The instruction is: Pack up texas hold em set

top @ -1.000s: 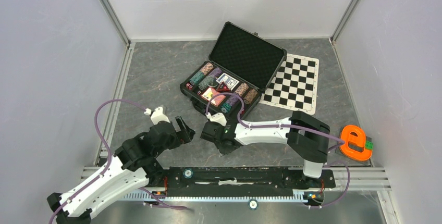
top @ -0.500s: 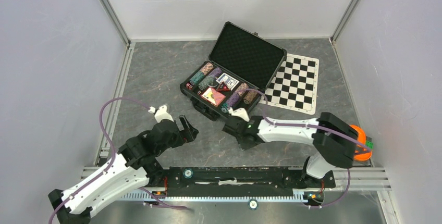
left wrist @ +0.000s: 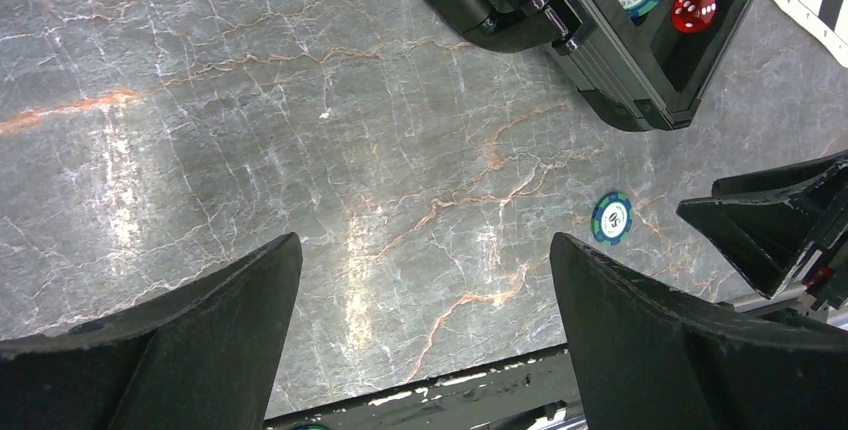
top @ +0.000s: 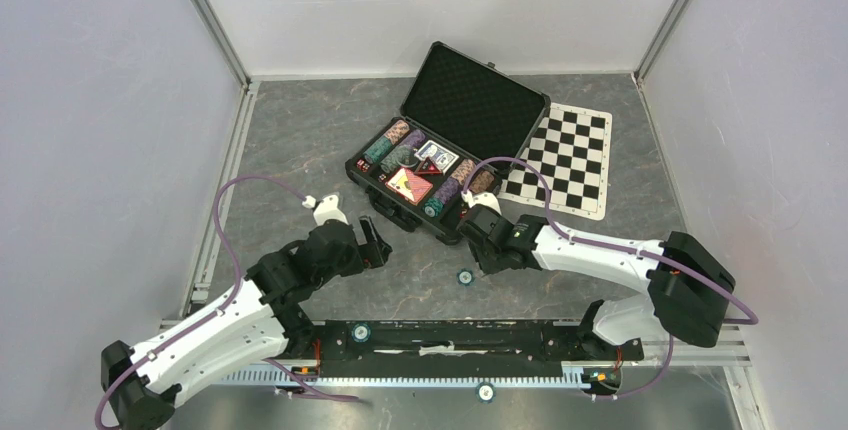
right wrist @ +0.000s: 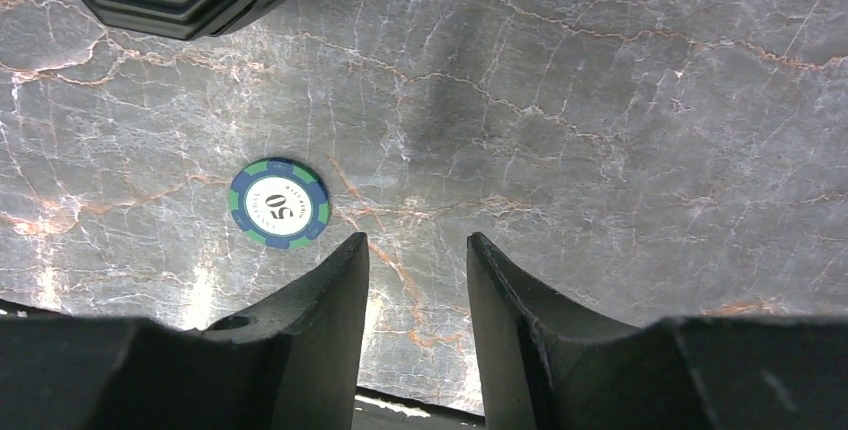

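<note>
Lying open toward the back of the table [top: 300, 140], the black case [top: 472, 102] is seen from above with chips [top: 398, 146] in its tray; one teal chip [top: 465, 276] is seen flat on the table just in front, seemingly untouched. From the left wrist, the left gripper [left wrist: 425, 245] is shown spread wide and empty. From the right wrist, the right gripper [right wrist: 415, 245] is shown partly parted, nothing held, the chip just beside it.

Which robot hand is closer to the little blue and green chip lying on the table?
Right. The right gripper hangs just beside the chip, holding nothing. The left gripper is farther away, off to the chip's left.
</note>
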Controlling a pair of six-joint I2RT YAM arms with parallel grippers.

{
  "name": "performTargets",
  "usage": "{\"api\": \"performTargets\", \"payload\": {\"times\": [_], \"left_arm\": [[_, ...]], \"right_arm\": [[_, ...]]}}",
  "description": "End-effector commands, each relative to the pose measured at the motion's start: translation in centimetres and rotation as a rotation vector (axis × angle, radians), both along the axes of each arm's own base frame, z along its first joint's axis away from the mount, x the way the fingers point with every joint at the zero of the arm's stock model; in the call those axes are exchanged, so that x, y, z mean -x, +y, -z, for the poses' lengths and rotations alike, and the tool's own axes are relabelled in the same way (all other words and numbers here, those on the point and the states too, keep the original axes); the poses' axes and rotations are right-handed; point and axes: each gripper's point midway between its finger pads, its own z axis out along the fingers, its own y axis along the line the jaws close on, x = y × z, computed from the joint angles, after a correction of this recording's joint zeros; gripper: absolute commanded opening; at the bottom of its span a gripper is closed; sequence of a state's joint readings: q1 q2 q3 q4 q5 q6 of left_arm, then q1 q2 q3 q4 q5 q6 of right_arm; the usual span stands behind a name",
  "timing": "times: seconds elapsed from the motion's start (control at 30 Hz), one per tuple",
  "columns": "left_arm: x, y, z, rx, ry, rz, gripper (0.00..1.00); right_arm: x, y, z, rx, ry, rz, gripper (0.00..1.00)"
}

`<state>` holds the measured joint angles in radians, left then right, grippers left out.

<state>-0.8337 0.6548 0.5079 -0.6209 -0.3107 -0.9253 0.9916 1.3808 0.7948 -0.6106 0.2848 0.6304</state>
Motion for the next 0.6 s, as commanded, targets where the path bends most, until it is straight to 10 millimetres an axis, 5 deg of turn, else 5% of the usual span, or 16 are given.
{"api": "performTargets", "payload": {"times": [0.0, 0.13, 0.57], "left_arm": [[-1.1, -1.5, -2.6, 0.047, -0.077, 0.039, 1.0], [-1.0, -1.5, -2.7, 0.047, -0.077, 0.049, 1.0], [-1.0, -1.4, -3.5, 0.048, -0.111, 0.07, 1.0]], "right_arm": [[-0.2, 0.4, -0.3, -0.035, -0.007, -0.034, 0.5], [0.9, 2.6, 0.1, -0.144, 0.046, -0.106, 0.81], [1.9, 5.4, 0.8, -0.048, 0.104, -0.173, 0.79]]}}
